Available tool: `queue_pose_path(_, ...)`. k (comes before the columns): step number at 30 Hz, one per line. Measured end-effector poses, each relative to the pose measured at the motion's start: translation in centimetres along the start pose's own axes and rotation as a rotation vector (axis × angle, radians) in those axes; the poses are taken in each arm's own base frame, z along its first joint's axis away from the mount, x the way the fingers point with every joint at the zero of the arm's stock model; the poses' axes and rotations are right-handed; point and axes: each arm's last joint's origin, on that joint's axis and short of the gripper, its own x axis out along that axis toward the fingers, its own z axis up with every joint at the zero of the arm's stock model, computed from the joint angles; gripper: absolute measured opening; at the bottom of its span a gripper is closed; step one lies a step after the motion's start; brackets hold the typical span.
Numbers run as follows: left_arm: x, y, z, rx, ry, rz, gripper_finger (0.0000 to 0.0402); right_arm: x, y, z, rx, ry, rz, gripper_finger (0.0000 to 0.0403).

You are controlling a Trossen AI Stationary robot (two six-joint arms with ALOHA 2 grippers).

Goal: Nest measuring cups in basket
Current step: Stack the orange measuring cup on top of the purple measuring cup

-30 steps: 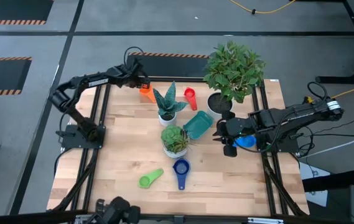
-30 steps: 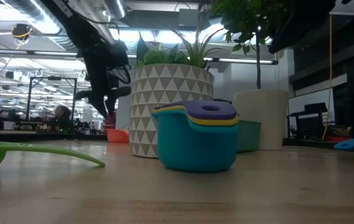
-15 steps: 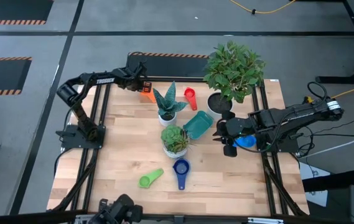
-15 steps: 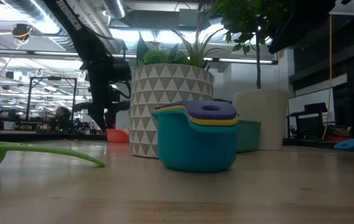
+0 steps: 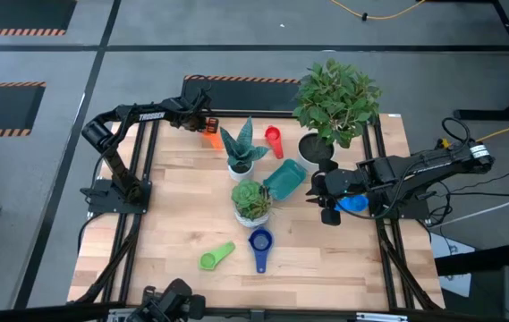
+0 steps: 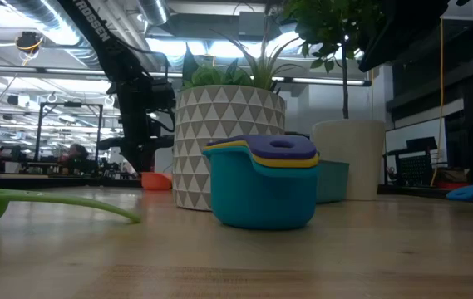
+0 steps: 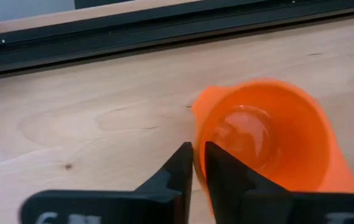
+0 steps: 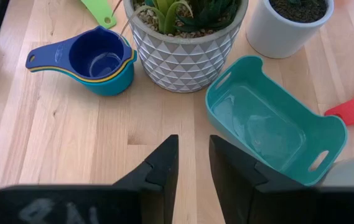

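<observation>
An orange measuring cup (image 5: 211,137) sits on the table at the far left, with my left gripper (image 5: 206,128) shut on it. The teal basket (image 5: 284,179) stands mid-table, open side up. A red cup (image 5: 274,139) lies beyond it. A green cup (image 5: 216,258) and a nested stack topped by a dark blue cup (image 5: 259,240) lie near the front. A light blue cup (image 5: 354,204) lies on the table under my right arm. My right gripper (image 5: 326,204) hovers right of the basket, open, nothing between its fingers (image 8: 164,163). My left gripper pinches the orange cup's rim wall (image 7: 196,127) between its two fingers, one finger (image 7: 221,177) inside the bowl and the other outside. The fingers slant steeply down from above. The cup rests on the table (image 6: 157,180), its opening turned up.
A large leafy plant (image 5: 336,98) with a white pot, a spiky plant (image 5: 241,148) and a succulent in a patterned pot (image 5: 252,201) crowd the table's middle around the basket. Dark frame rails (image 5: 142,161) run along the table's edges. Bare wood shows at the near right.
My left gripper has sunk toward the table onto the orange cup at the far left, then held still. The cup stays where it was. My right arm has kept still.
</observation>
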Motion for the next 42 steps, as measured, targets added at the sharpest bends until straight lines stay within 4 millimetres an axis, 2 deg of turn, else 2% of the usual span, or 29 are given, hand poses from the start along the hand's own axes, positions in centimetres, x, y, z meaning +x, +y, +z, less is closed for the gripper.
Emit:
queue_pose_path(3,0.0,0.0,0.0,-0.001,-0.002,-0.002,0.0008,0.0,0.0,0.0,0.000,0.001,0.005,0.0094)
queue_pose_path(11,-0.2,0.0,0.1,-0.001,-0.007,-0.005,0.0006,0.0,0.1,-0.1,-0.009,0.011,0.032,0.0094)
queue_pose_path(17,-2.5,0.3,0.7,0.014,-0.096,0.005,0.0005,0.0,0.1,-0.1,-0.008,0.014,0.032,0.0094)
queue_pose_path(22,-6.6,0.7,1.3,0.001,-0.230,-0.037,0.0003,0.0,0.1,-0.1,-0.008,0.014,0.032,0.0094)
queue_pose_path(29,-14.6,1.7,0.7,-0.001,-0.441,-0.208,0.0003,0.0,0.1,-0.1,-0.007,0.014,0.032,0.0094)
queue_pose_path(35,-21.1,2.0,-2.0,0.041,-0.588,-0.420,0.0003,0.0,0.1,-0.1,-0.007,0.013,0.032,0.0094)
queue_pose_path(38,-23.4,1.8,-3.8,0.093,-0.622,-0.539,0.0003,0.0,0.1,-0.1,-0.007,0.013,0.032,0.0094)
queue_pose_path(42,-25.5,0.8,-6.2,0.162,-0.608,-0.696,0.0003,0.0,0.1,-0.1,-0.007,0.013,0.032,0.0094)
